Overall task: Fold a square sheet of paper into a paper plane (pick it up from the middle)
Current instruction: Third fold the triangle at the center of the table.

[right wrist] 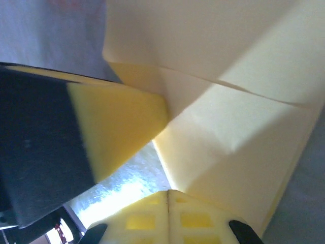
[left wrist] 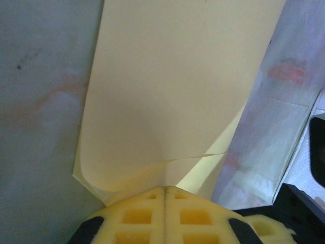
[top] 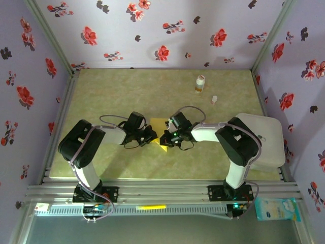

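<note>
The square sheet of paper [top: 158,124], mustard yellow and creased into folded layers, lies on the table between the two arms. My left gripper [top: 151,135] comes in from the left. In its wrist view the left gripper [left wrist: 165,188] is shut, and the sheet [left wrist: 172,91] rises straight out of the seam between its pads. My right gripper [top: 165,137] faces it from the right. The right gripper [right wrist: 168,191] is shut on the sheet's lower edge [right wrist: 244,152]. One of the left gripper's yellow fingers [right wrist: 122,122] presses the paper close by.
A small white-and-orange bottle [top: 200,84] stands at the back of the green table, with a small white object [top: 214,99] beside it. A white tray [top: 269,137] lies at the right edge. Flowered walls close in three sides.
</note>
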